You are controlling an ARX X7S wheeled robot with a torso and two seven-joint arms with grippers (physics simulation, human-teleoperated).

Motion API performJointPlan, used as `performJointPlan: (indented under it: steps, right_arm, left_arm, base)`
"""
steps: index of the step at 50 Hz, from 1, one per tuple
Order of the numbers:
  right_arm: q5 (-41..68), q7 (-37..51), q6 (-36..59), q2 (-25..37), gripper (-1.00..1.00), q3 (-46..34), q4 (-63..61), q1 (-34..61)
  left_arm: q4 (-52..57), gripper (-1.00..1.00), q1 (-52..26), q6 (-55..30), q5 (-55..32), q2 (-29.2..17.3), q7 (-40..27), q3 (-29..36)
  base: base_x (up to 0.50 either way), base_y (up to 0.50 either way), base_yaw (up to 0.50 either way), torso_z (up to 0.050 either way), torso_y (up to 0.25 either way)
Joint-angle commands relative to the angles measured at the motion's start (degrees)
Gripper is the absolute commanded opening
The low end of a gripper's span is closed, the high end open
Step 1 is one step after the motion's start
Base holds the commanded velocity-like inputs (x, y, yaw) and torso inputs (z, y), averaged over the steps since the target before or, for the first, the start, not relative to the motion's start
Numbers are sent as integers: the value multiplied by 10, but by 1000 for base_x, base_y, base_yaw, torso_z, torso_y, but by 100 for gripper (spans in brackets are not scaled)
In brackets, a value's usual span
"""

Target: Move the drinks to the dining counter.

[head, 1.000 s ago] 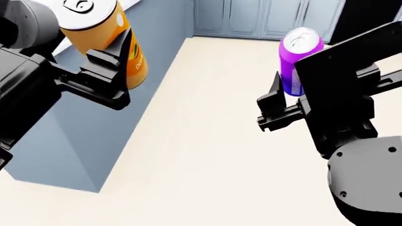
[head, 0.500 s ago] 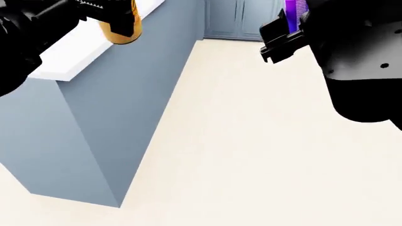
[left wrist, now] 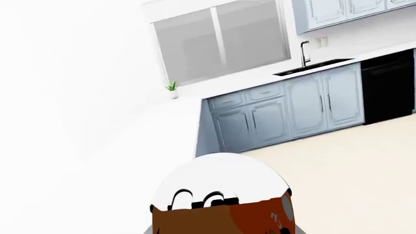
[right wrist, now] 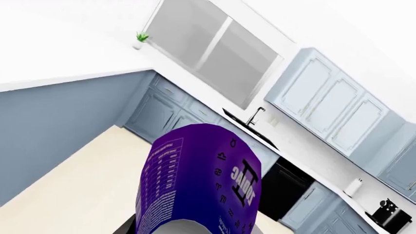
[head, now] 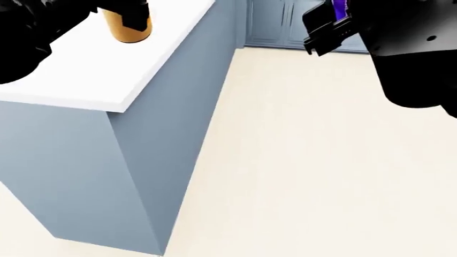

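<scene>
Head view: left tool (head: 128, 13) pinches the golden-yellow can (head: 127, 28) above the white-topped bench (head: 107, 80); right tool (head: 330, 27) pinches the purple can (head: 339, 7).

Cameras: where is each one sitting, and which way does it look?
Head view: from the robot's head, looking down past the dining counter to the floor; both black arms show, the left gripper with the golden-yellow can.
Left wrist view: near the left gripper, looking over that can toward kitchen cabinets; no arm shows.
Right wrist view: near the right gripper, looking past the purple can toward the window.
Both wrist views share the window, sink and small plant.
</scene>
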Motion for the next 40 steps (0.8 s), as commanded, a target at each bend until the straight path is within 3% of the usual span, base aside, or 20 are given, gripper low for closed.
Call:
performJointPlan:
  steps: [1, 40]
  right_arm:
    - [-23, -14, 1, -4, -100, -12, 7, 5]
    - [-20, -21, 1, 0, -100, -22, 5, 7]
  left_arm:
    - [-4, -100, 3, 3, 12, -5, 0, 7]
    - [3, -100, -4, -5, 0, -16, -6, 2]
  base:
    - [-541, 218, 0, 0, 10]
    - [-542, 222, 0, 0, 2]
